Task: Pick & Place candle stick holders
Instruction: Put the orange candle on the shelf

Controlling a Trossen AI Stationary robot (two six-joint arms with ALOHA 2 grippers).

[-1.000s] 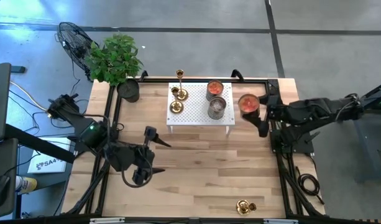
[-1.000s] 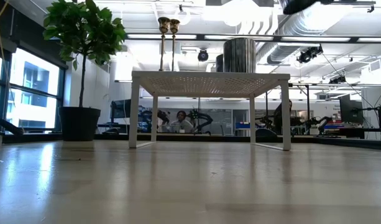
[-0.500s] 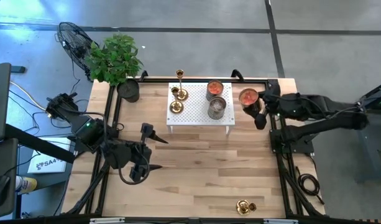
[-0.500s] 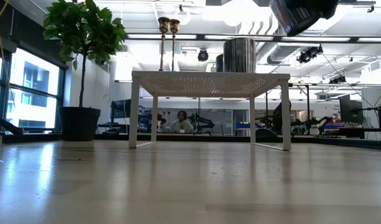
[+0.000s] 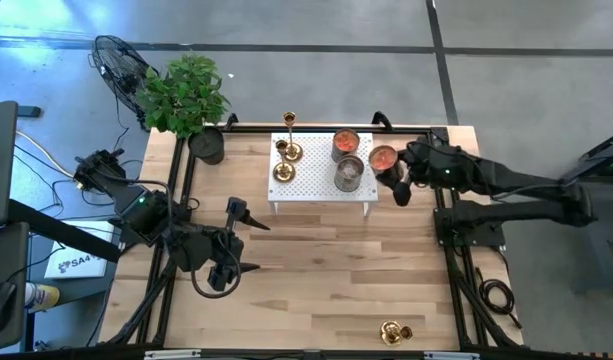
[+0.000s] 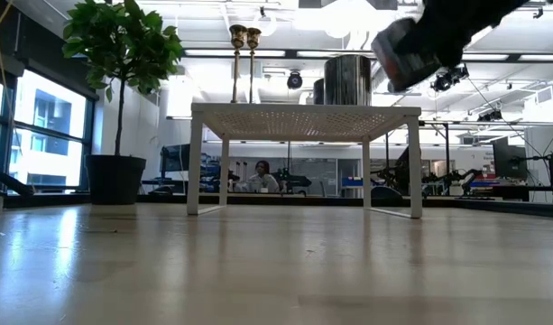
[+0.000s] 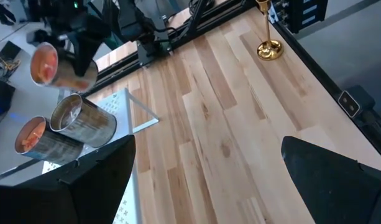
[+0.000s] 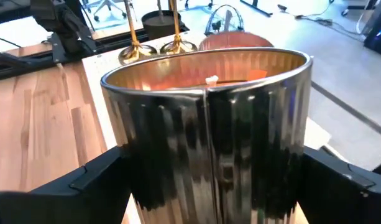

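Note:
Two gold candle stick holders stand on their round bases on the left part of a small white perforated table. Another candle stick holder stands on its base near the table's front edge, and also shows in the left wrist view. My right gripper is shut on a silver tin with orange wax, in the air just right of the white table. My left gripper hovers open over the table's left half, holding nothing. My right gripper pinches the tin's ribbed side wall between its two fingers, one on each opposite side. The fingers come from the table's right side, slanting a little downward. The tin is lifted clear, its open top up and slightly tilted.
Two more silver tins stand on the right part of the white table, close to the held one. A potted plant stands at the far left corner. Bare wood stretches between the white table and the near edge.
My right gripper has carried the tin toward the table's left edge and downward, from beside the right frame rail to just beside the white table's right end. It has stayed shut on the tin throughout.

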